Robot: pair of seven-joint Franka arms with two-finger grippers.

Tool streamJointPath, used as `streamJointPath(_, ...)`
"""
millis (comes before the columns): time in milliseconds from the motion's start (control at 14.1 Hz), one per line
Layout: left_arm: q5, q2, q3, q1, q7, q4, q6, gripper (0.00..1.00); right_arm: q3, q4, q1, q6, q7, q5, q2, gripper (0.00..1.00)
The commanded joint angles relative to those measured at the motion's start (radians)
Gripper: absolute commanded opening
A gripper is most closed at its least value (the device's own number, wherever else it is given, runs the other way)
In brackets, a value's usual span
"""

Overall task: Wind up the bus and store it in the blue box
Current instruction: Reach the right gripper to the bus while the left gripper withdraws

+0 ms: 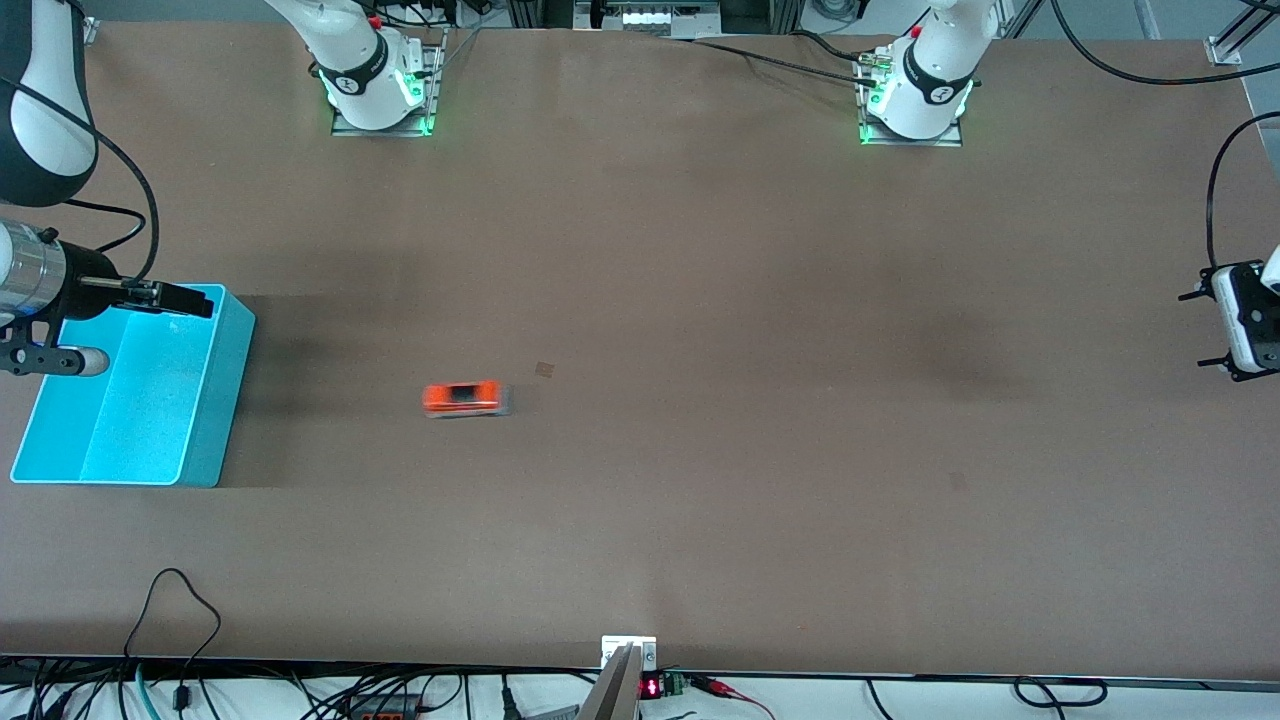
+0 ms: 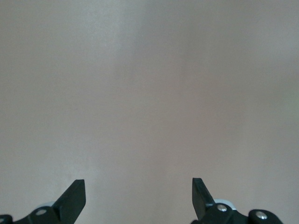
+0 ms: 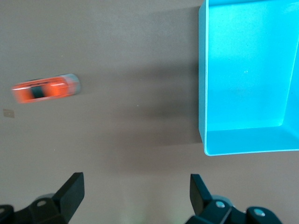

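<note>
Nearest the front camera among the task's things, the blue box point(image 1: 215, 400) sits at the right arm's end of the counter point(image 1: 700, 300), its open top up and nothing in it that we can see. We read that placement as a ready drop point, close to the right arm's reach.

We see the bus point(image 1: 467, 398) on the bare counter, well apart from the box, toward the middle and level with the box's nearer half. It looks smeared along its length, so we judge it may be rolling, though we cannot tell which way.

Our right gripper point(image 1: 185, 300) hangs over the box's farther end with its fingers spread and holding nothing; its wrist view looks down on both bus point(image 3: 46, 89) and box point(image 3: 202, 93). We take this as a pose for watching the toy.

Our left gripper point(image 2: 139, 198) waits at the other end of the counter, fingers apart and empty over bare surface.

Storing is not yet done.
</note>
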Motion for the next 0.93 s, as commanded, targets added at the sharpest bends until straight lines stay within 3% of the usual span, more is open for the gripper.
streamJointPath(0,0.013,-0.013,-0.036,0.007,-0.092,0.067,-0.104,1.00,0.005,0.005,-0.001,-0.010,-0.003,-0.006,-0.003,1.00)
streamJointPath(356,0.019,-0.013,-0.141,0.007,-0.296,0.173,-0.290,1.00,0.005,0.005,-0.007,-0.009,-0.006,-0.005,-0.003,1.00)
streamJointPath(640,0.019,-0.057,-0.216,0.005,-0.460,0.181,-0.336,1.00,0.005,0.006,-0.004,-0.007,-0.032,0.003,-0.003,1.00)
streamJointPath(854,0.019,-0.103,-0.303,0.005,-0.710,0.186,-0.399,1.00,0.006,0.006,0.000,0.010,-0.145,0.007,0.009,1.00)
